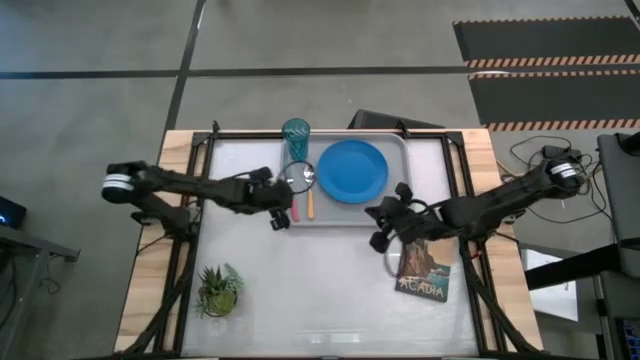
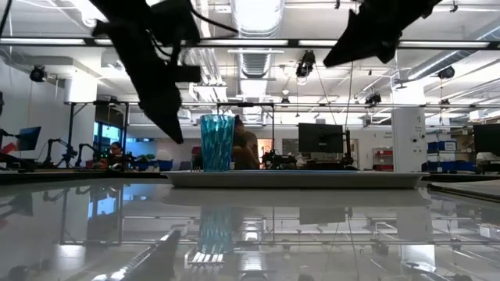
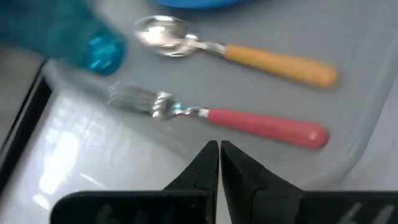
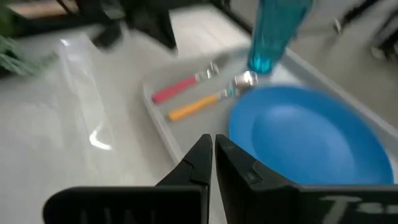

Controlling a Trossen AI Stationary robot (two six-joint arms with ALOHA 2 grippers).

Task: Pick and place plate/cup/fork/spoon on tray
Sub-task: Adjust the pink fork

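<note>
The grey tray (image 1: 340,212) lies at the table's far middle. On it the blue plate (image 1: 352,168) lies flat and the teal cup (image 1: 295,135) stands upright at its far left corner. The orange-handled spoon (image 3: 249,56) and the pink-handled fork (image 3: 261,124) lie side by side on the tray's left part. My left gripper (image 3: 219,155) is shut and hovers just short of the fork's handle, apart from it. My right gripper (image 4: 212,149) is shut above the tray's near right rim, short of the plate (image 4: 311,137), with nothing between its fingers.
A small potted plant (image 1: 218,288) stands at the table's near left. A dark picture book (image 1: 425,270) lies at the near right, under my right arm. Between them the white table top is bare.
</note>
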